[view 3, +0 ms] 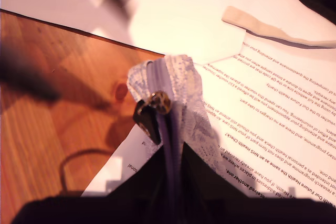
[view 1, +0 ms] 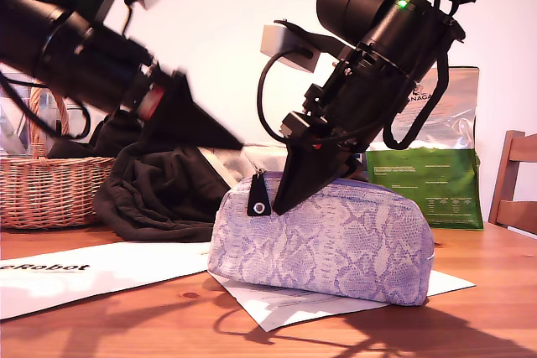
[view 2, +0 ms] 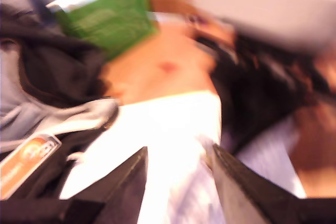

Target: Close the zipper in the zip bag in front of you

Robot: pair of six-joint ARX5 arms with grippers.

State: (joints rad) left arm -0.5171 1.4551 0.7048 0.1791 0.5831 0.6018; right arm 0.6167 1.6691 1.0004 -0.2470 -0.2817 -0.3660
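A: Second gripper (view 1: 289, 199) is seen pressed down on the top seam of the bag (view 1: 336, 241), jaws drawn together astride the zipper (view 3: 167, 129); in the second wrist view the purple line runs straight in between the fingers. It is judged pinched on the seam, not on the pull.

B: Position of the pull?

A: The pull (view 1: 258, 199) is noted just beyond the fingertips, toward the exterior view's left, hanging over the bag's end. The slider (view 3: 160, 100) sits at that same end.

B: First gripper?

A: First gripper (view 1: 214, 133) is held in the air, well above the bag and off to the exterior view's left, over the dark cloth (view 1: 159, 190). Its jaws are parted with nothing between them; the first wrist view is blurred. It is the nearer one to the pull's side.

B: Bag's lie?

A: The bag stands upright on the counter (view 1: 126, 324), partly on printed paper (view 1: 285, 303). Its long axis runs across the exterior view, left to right, and the zipper follows that axis along the curved top. How much of it is shut cannot be told, the gripper covering part of the line.
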